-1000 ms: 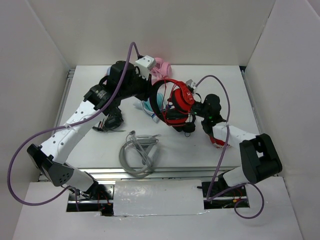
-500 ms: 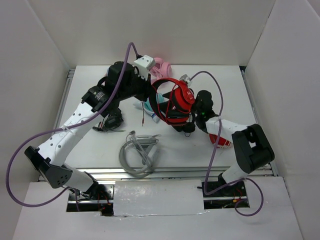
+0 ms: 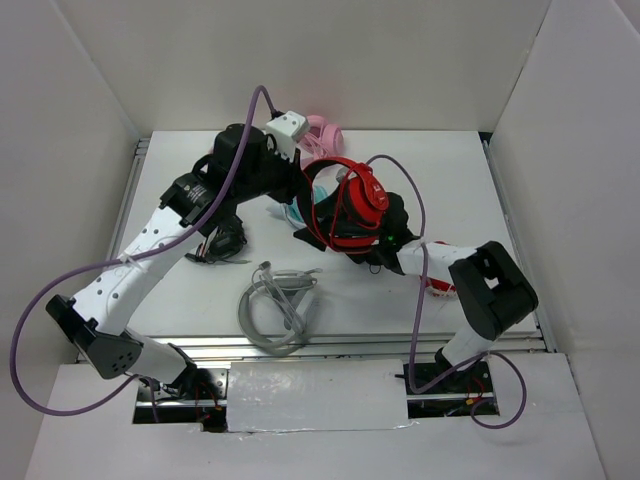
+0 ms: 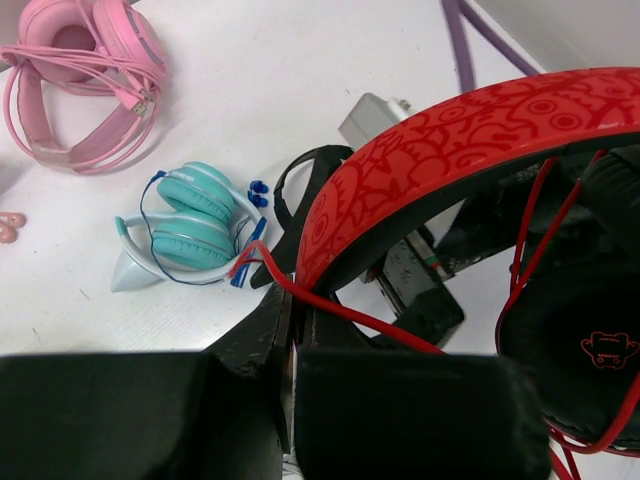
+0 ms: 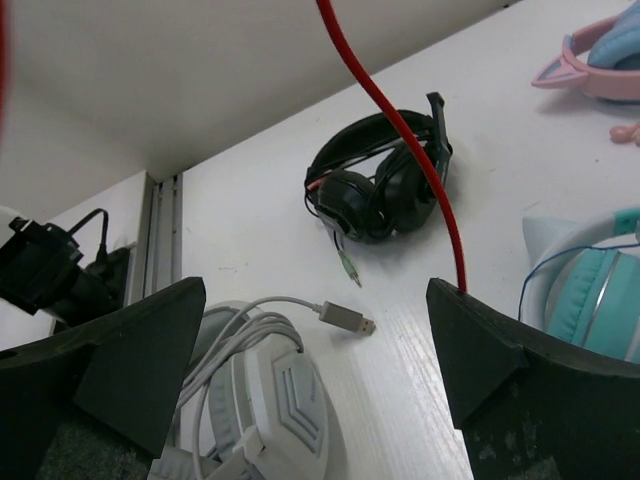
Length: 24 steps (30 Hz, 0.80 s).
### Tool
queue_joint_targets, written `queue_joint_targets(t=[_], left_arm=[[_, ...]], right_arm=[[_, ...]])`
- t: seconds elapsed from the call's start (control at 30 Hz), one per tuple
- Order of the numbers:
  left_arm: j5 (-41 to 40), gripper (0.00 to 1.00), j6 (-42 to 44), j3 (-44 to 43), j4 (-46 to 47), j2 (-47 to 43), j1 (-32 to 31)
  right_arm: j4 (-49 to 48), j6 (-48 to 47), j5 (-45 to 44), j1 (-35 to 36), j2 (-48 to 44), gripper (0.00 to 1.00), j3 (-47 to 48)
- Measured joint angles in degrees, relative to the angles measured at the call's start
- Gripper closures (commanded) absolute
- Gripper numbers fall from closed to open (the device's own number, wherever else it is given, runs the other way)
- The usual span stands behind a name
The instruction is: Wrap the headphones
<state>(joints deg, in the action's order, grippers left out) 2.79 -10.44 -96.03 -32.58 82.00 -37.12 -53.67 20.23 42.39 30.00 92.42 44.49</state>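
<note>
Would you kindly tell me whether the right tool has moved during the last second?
Yes: the right tool has slid left, away from the table's right edge and toward the headphones.

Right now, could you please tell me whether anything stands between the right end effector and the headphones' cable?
Nothing visible does. The cable hangs just beyond the open right end effector, close to one finger. The black headset and grey headset lie on the table beyond.
</note>
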Motion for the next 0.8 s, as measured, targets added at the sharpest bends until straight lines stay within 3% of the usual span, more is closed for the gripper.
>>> queue_joint_targets(t=[0.2, 0.5, 0.8], left_arm=[[-0.4, 1.00, 0.1, 0.0, 0.0, -0.4, -1.0], [-0.5, 1.00, 0.2, 0.0, 0.0, -0.9, -1.2], [-0.3, 1.00, 0.2, 0.0, 0.0, -1.2, -1.4]], right_arm=[[-1.3, 0.9, -0.5, -0.7, 1.3, 0.00, -0.4], [-6.4, 2.1, 7.5, -2.9, -0.4, 0.00, -7.2], [-7.3, 2.5, 8.3, -3.6, 0.4, 0.00, -4.0]])
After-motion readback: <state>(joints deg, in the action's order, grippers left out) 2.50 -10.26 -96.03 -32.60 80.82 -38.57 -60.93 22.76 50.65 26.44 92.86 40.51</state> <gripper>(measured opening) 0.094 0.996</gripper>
